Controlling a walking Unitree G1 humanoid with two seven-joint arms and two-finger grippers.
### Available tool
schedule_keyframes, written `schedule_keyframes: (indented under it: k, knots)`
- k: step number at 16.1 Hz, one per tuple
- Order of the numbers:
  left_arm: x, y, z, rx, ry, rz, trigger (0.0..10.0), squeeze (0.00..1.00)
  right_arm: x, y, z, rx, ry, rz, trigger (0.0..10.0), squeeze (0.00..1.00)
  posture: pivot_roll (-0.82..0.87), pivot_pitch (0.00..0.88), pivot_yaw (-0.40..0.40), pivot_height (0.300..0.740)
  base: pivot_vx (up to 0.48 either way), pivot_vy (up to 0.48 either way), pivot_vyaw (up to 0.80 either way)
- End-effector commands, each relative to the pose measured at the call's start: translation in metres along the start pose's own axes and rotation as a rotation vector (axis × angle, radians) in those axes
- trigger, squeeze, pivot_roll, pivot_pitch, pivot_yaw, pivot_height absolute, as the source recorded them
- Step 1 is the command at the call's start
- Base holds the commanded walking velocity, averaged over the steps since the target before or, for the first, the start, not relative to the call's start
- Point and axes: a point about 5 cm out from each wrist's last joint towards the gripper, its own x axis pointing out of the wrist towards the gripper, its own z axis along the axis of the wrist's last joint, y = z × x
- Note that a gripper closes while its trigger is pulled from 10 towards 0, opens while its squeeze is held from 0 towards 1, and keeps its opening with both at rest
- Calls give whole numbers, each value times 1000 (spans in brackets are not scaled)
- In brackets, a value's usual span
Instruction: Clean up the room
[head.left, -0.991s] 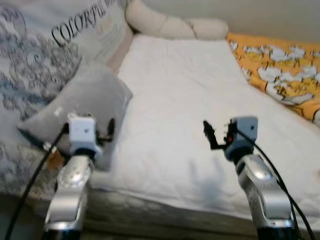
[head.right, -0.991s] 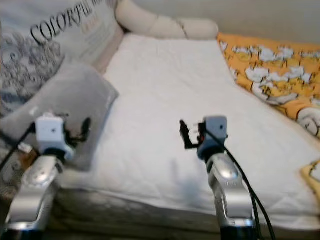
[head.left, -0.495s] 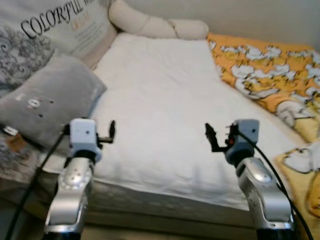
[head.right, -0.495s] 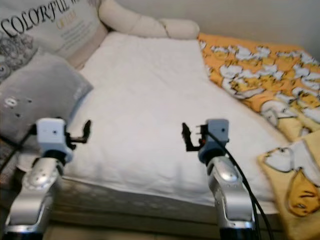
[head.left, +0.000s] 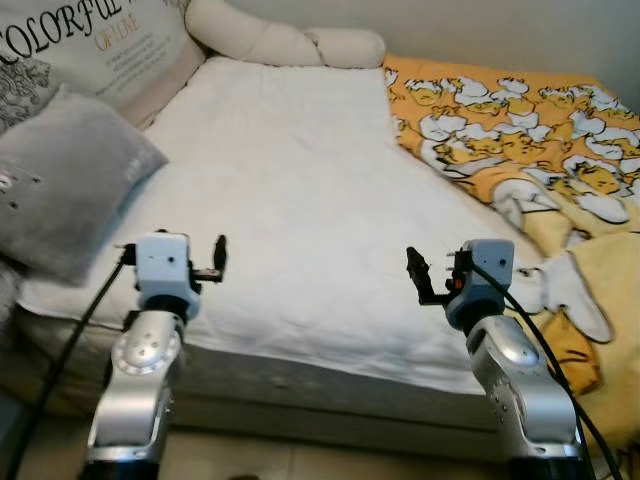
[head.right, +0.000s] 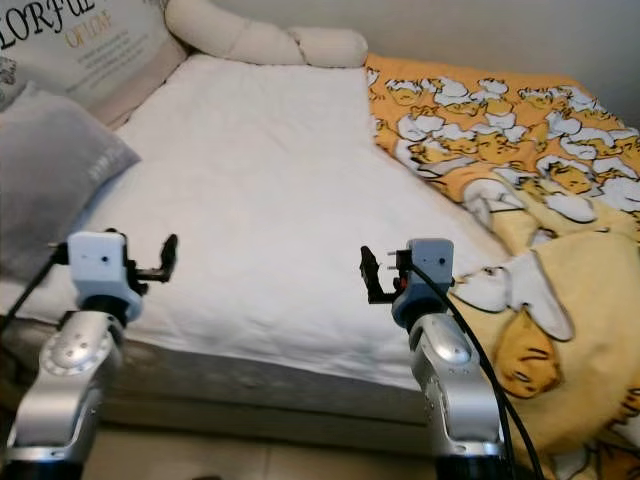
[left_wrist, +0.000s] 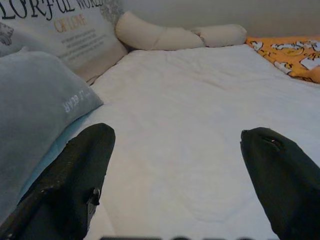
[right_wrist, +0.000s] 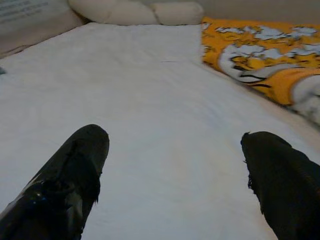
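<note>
A bed with a white sheet (head.left: 300, 170) lies before me. An orange blanket with a white duck pattern (head.left: 500, 130) is bunched along the bed's right side and hangs over the front right corner. A grey pillow (head.left: 65, 180) lies at the left edge. My left gripper (head.left: 218, 258) hovers over the bed's front edge, open and holding nothing (left_wrist: 175, 137). My right gripper (head.left: 415, 272) hovers at the same height further right, near the blanket's hanging part, also open with nothing in it (right_wrist: 175, 137).
A large printed cushion (head.left: 95, 45) leans at the back left behind the grey pillow. A cream bolster (head.left: 285, 45) runs along the head of the bed. The mattress side (head.left: 300, 385) faces me, with pale floor (head.left: 300, 465) below.
The whole view has swung to the right: the pillows slid toward the left edge and much more of the orange blanket came into sight. Both grippers keep their pose, still open.
</note>
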Motion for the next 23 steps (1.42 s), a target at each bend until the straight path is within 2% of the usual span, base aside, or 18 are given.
schedule_keyframes:
  k: [1, 5, 9, 12, 16, 18, 23]
  knots:
    - [1, -8, 1, 4, 3, -23, 10000, 973, -1, -7, 1, -31, 3, -37, 10000, 0, 92, 0, -1, 740, 0, 0, 0]
    - [-1, -11, 1, -7, -2, -55, 10000, 976, -1, -7, -1, -37, 26, -39, 10000, 0, 90, 0, -1, 740, 0, 0, 0]
    - [-3, -11, -1, -13, 4, -54, 10000, 984, 1, -7, -2, -46, 35, -34, 10000, 0, 94, 0, -6, 740, 291, 0, -781]
    - [-3, -11, 0, -11, 2, -57, 10000, 980, 3, -7, 0, -57, 29, -28, 10000, 0, 96, 0, -6, 740, 295, 0, 0]
    - [-1, -10, -3, -4, 21, -21, 10000, 925, 4, -3, 3, -58, 10, -8, 10000, 0, 93, 0, -1, 740, 67, 0, 0]
    - [1, -8, -2, -1, 19, -1, 10000, 929, 6, -1, 8, -112, -9, 28, 10000, 0, 91, 0, -3, 740, 0, 0, 0]
    - [3, -8, -2, -8, 21, 17, 10000, 929, 11, -2, 12, -118, -16, 19, 10000, 0, 94, 0, -15, 740, 0, -433, 788]
